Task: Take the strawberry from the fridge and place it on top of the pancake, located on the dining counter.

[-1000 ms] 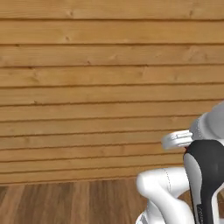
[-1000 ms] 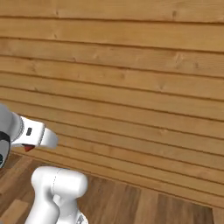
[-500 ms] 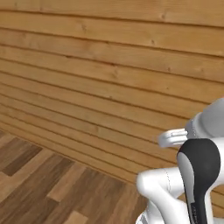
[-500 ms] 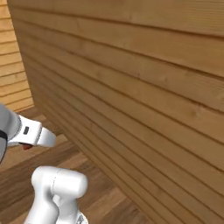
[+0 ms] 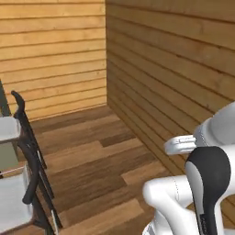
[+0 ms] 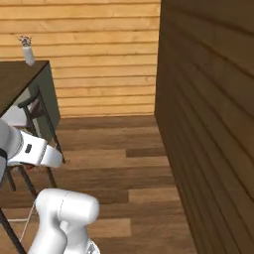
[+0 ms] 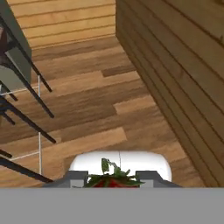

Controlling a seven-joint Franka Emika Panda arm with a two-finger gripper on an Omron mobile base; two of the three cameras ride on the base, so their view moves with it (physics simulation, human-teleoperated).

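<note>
Gripper pinched the strawberry at bottom centre of the hand view; dining counter sat upper left, stools lower left.

No text, label, brand, number or sign can be read anywhere in these views. The horizontal light-brown wooden plank walls are bare, the dark-brown wooden counter top carries no lettering, the small white vase on it is plain, and the dark-framed stools with pale seats bear no marks.
</note>
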